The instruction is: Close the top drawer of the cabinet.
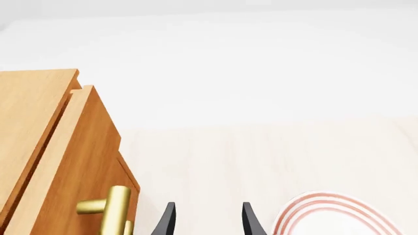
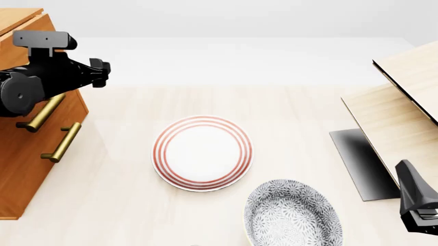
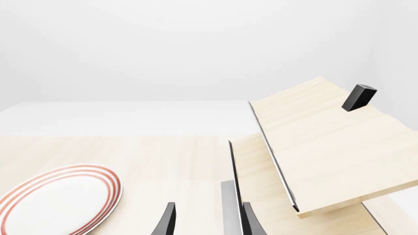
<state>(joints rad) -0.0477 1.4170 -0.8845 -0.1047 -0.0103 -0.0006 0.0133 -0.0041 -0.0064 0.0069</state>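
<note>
left claw (image 1: 205,220): fingers parted, holding nothing, just beside the top drawer (image 1: 78,161) | top drawer: stands slightly proud of the cabinet (image 2: 27,169); likely rigid, sliding; push flat front beside brass handle (image 1: 111,210) | left arm: raised level at drawer front | right claw (image 3: 205,220): parted, holding nothing, well away from cabinet

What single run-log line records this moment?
left end effector: open, beside top drawer handle | right end effector: open, idle | drawer: not flush
</note>
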